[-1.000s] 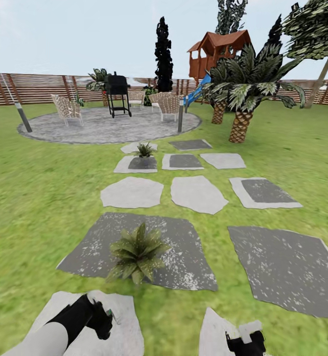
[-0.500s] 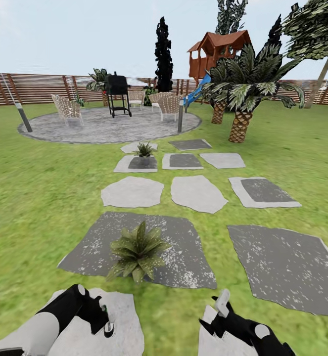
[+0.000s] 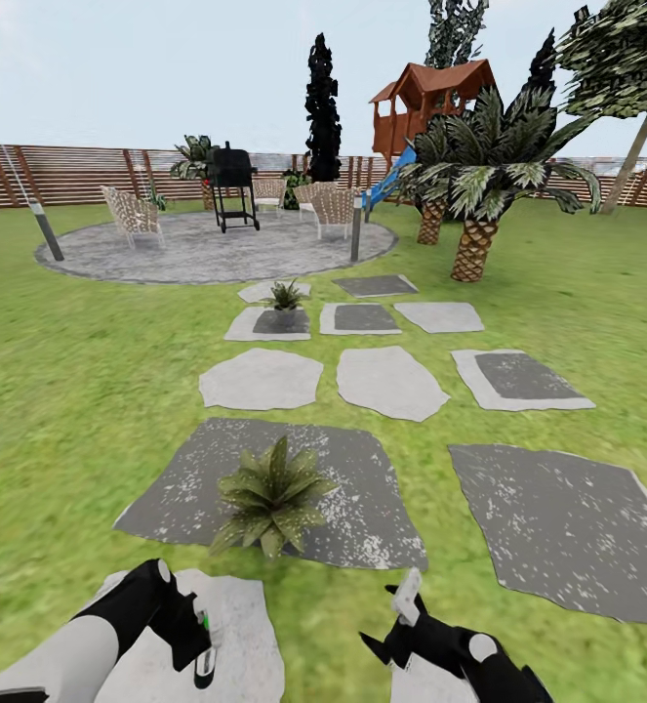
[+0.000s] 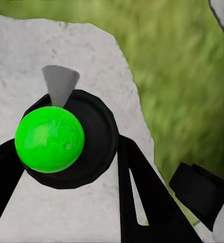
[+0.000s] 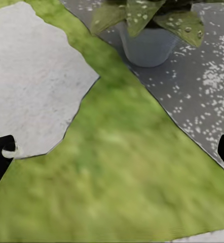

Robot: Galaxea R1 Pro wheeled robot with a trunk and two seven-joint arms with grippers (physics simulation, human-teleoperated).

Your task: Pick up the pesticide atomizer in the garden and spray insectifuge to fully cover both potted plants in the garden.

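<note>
The pesticide atomizer hangs in my left gripper over a pale stepping stone. In the left wrist view the atomizer is a bright green ball on a round black body with a grey nozzle, and my left gripper is shut on it. One potted plant stands on the big dark slab just ahead; a second potted plant stands farther off. My right gripper is open, fingers wide apart. The right wrist view looks past my right gripper at the near plant in its grey pot.
Grey stepping stones lead over the lawn to a round paved patio with a black grill and chairs. Palms stand to the right. A brown slatted fence closes the back.
My right arm has come up and forward into the head view, its gripper open. My left gripper has turned downward with the atomizer.
</note>
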